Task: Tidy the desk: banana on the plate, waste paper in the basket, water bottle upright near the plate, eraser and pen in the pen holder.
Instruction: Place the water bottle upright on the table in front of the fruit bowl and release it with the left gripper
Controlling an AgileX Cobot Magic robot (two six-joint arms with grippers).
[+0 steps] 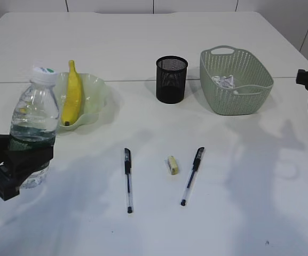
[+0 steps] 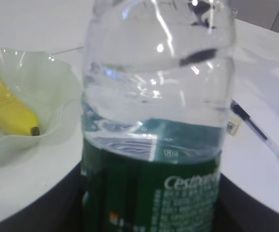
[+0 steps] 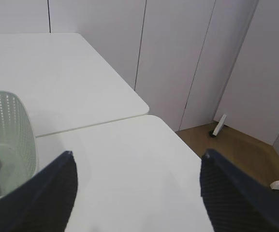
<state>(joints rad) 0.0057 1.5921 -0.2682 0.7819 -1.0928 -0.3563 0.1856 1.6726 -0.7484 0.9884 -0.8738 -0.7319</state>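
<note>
Left gripper [image 1: 23, 160] clamps the upright bottle [image 1: 34, 125] at the table's [image 1: 223, 213] left edge; right gripper [image 3: 137, 193] hangs wide open, empty, at the right edge.

Black left gripper [image 1: 23, 160] low at the left, jaws clamped, black right gripper [image 3: 137, 193] raised at the right, fingers spread apart

Banana [image 1: 72, 96] on plate [image 1: 96, 93]; eraser [image 1: 173, 165] between two pens [image 1: 127, 179].

left gripper [image 1: 23, 160] clamps upright bottle [image 1: 34, 125] | banana [image 1: 72, 96] on plate [image 1: 96, 96] | pens [image 1: 127, 179], eraser [image 1: 173, 165] loose on table [image 1: 239, 160]
</note>
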